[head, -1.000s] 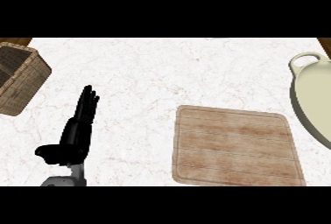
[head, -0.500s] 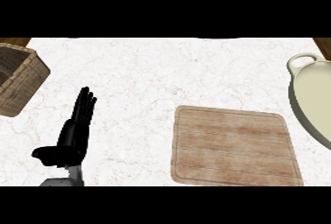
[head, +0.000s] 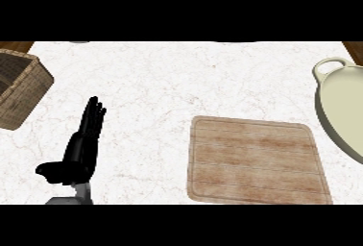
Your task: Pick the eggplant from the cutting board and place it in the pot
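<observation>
White marble counter (head: 184, 81) fills my view, with a wooden cutting board (head: 257, 161) lying flat at lower right. Cream pot (head: 342, 110) sits cut off by the right edge, what I see of its inside bare; wicker basket (head: 20, 89) at far left, contents hidden from me. Left hand (head: 81, 146) rests released, fingers straight, at lower left; I cannot see the eggplant anywhere.
</observation>
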Controlling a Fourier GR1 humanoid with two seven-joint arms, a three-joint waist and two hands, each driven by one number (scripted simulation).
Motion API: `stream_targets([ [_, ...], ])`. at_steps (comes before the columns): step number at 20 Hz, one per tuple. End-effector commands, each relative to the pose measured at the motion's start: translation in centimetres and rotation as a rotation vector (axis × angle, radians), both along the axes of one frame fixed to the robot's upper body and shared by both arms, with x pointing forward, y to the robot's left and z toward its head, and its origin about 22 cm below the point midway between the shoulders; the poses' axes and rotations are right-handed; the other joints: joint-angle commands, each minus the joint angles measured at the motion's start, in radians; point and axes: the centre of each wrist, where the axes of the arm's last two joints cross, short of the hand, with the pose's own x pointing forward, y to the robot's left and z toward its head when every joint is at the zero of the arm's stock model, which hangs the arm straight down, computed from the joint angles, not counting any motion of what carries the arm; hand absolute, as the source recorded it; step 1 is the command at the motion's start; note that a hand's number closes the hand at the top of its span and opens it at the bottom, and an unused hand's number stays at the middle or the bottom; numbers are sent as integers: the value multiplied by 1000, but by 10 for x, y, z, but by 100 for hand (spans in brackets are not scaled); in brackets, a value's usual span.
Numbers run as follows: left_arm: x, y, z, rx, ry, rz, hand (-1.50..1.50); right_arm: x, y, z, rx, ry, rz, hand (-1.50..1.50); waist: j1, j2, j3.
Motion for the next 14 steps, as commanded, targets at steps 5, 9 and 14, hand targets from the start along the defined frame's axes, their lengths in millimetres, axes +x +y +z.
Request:
stream_targets([
  [5,-2,15,9,6,-3,21,0,-30,-8,-8,-131,-325,-152,-150,-12,-3,4],
  [9,2,-6,8,-2,17,4,0,-61,7,-31,-162,-344,-160,-150,-26,-6,2],
  [14,-13,20,1,-2,-5,0,0,-100,36,-37,-218,-350,-152,-150,-16,-4,2],
])
